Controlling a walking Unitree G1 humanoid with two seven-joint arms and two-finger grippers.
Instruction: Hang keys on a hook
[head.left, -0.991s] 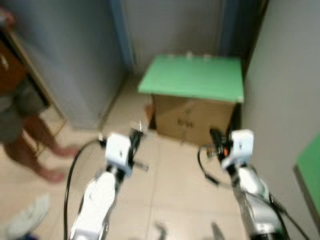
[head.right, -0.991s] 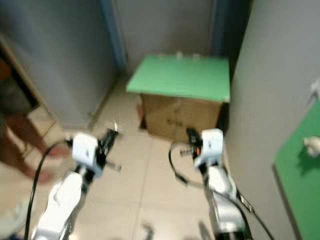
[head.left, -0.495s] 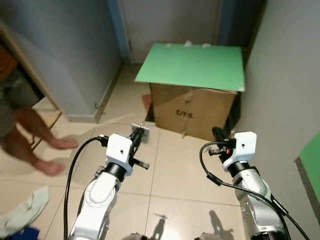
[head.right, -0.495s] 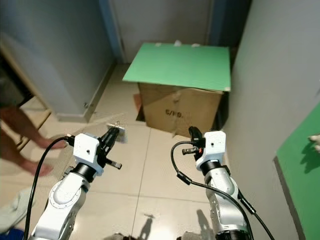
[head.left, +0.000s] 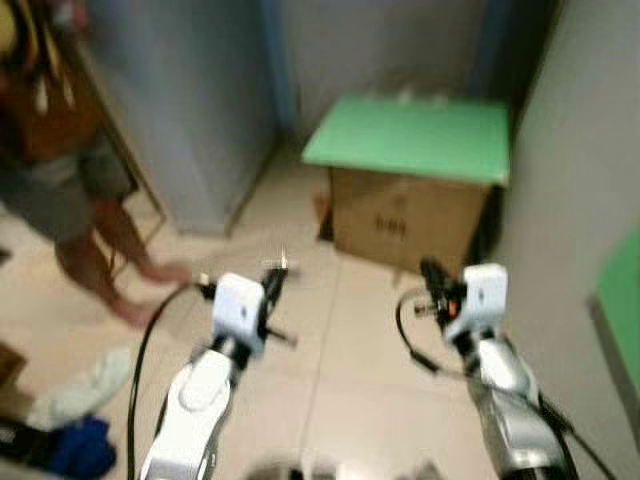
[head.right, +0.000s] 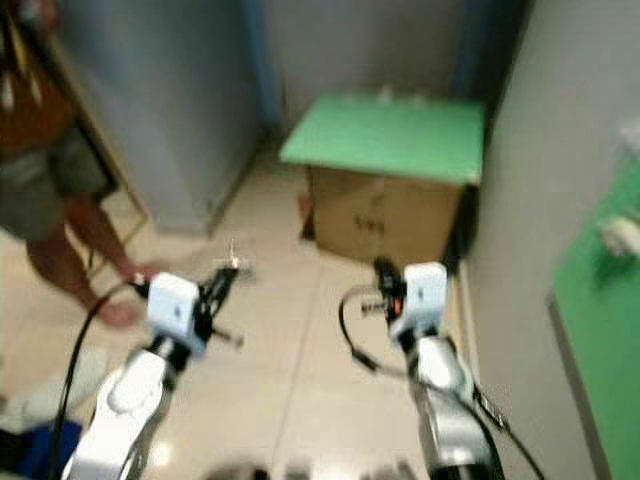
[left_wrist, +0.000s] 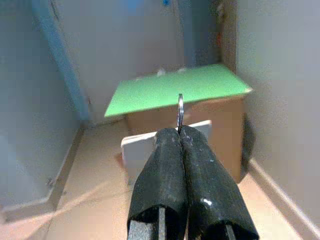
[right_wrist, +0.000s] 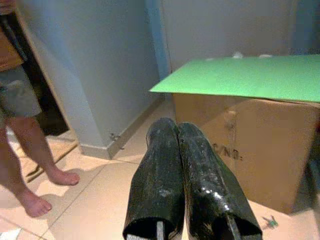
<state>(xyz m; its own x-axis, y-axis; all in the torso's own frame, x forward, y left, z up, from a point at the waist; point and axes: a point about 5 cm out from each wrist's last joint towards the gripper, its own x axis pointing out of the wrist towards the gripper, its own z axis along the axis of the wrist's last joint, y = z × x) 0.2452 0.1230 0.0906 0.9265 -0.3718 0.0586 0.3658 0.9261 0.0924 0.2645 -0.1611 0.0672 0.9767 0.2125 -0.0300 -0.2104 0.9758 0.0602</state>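
Observation:
My left gripper (left_wrist: 179, 131) is shut on the keys: a silver key ring (left_wrist: 180, 111) sticks up from between its black fingers and a white tag (left_wrist: 141, 152) hangs behind them. In the head views the left gripper (head.left: 276, 275) is held out over the tiled floor with the keys (head.left: 281, 264) at its tip. My right gripper (right_wrist: 177, 126) is shut with nothing in it, and stands level with the left one (head.left: 430, 272). No hook can be made out.
A cardboard box (head.left: 412, 222) topped with a green board (head.left: 415, 137) stands ahead against the grey wall. A person (head.left: 70, 180) with bare feet stands at the left. Cloth (head.left: 80, 392) lies on the floor at lower left. A green panel (head.right: 600, 310) hangs on the right wall.
The whole picture has shifted and blurred, so the camera has moved; more of the person and the floor cloth shows at left. Both grippers keep their pose, the left still holding the keys.

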